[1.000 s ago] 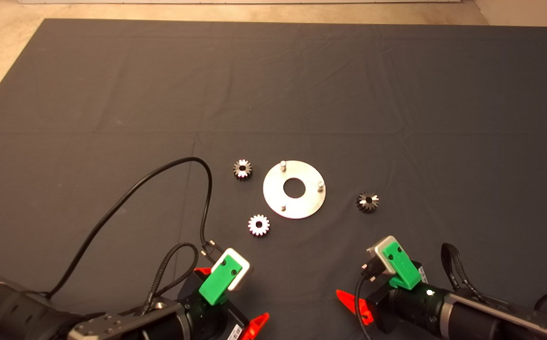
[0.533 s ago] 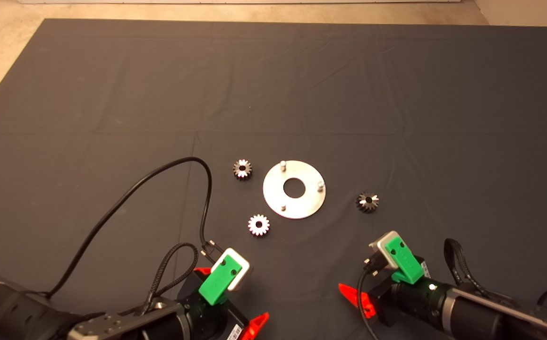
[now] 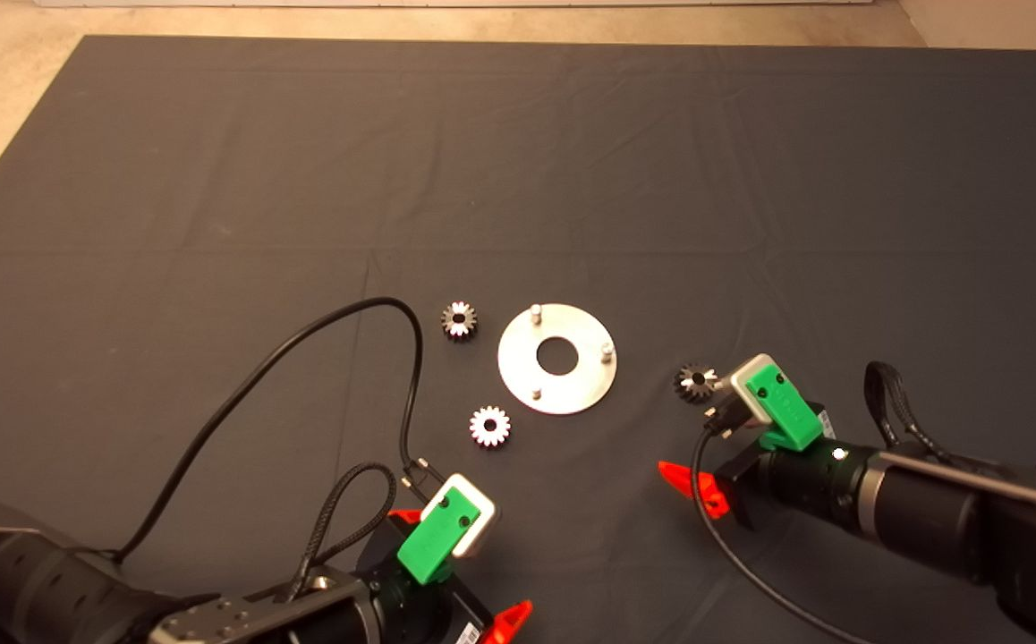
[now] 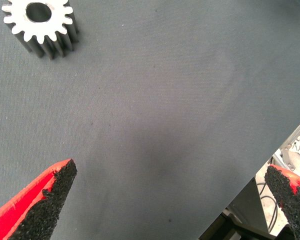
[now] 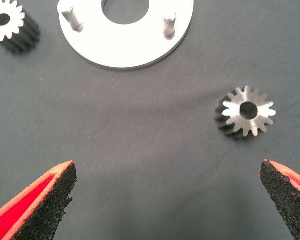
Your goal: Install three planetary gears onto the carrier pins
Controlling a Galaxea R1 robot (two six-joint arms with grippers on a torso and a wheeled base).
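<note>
Mat (image 3: 214, 179): right gripper (image 5: 165, 200) wide open, empty.

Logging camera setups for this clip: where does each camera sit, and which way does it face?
Head view: above the mat, looking down on the disc and three gears; both arms enter from the bottom corners.
Left wrist view: on the left arm, facing the mat and one gear; the open left tool shows.
Right wrist view: on the right arm, facing the disc, its pins and two gears; the open right tool shows.
Shared: head and right wrist views both show the gear right of the disc.
</note>
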